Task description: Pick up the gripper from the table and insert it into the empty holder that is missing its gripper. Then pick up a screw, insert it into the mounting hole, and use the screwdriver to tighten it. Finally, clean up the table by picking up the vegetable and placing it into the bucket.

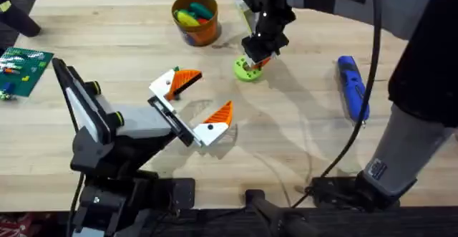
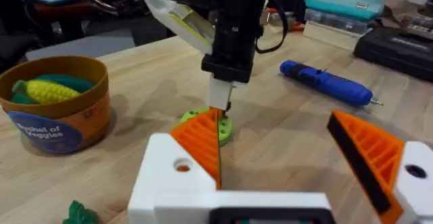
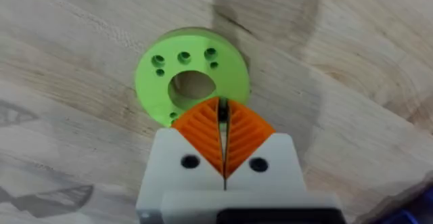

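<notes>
Closest to us, the left gripper (image 1: 192, 105) is hovering over the table (image 1: 286, 158) with its two orange ribbed pads (image 1: 186, 79) spread wide apart, gripping nothing. We are seeing one round orange-brown bucket (image 1: 195, 18) at the far edge, with yellow and green toy pieces inside. Just right of it, the right gripper (image 3: 223, 132) is pointing straight down with fingers pressed together, tips at the rim of one flat green disc (image 3: 191, 83). Farther right, one blue screwdriver (image 1: 353, 87) is lying flat, its long axis front to back, bit (image 1: 363, 123) toward us.
</notes>
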